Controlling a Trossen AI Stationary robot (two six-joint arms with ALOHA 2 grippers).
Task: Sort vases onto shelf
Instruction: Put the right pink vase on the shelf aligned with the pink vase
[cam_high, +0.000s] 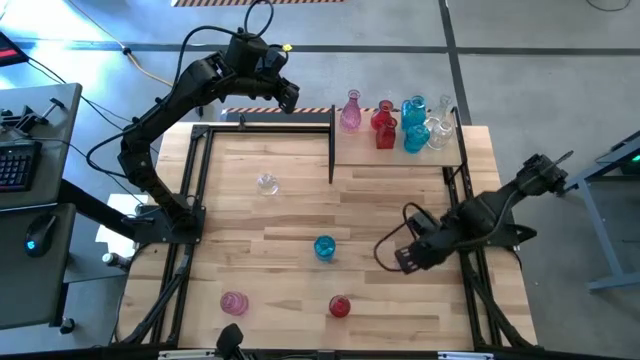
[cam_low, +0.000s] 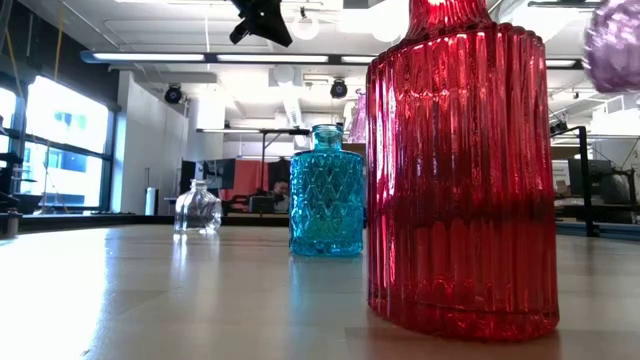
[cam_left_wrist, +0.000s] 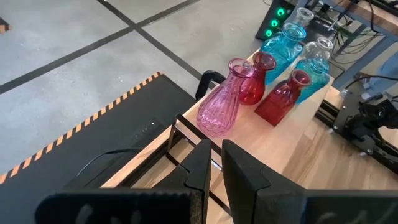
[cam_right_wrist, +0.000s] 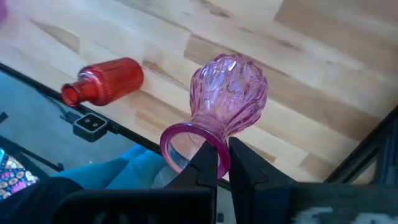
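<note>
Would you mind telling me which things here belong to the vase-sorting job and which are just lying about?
Part of the job:
- shelf
- vases on the shelf
- clear vase, blue vase, pink vase and red vase, all loose on the table

Just lying about:
- keyboard and mouse on the side desk

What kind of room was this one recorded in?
Most likely a robotics lab or workshop in an open-plan office: a concrete floor with hazard-striped tape, a keyboard on a side desk, and ceiling strip lights over desks behind the table.
</note>
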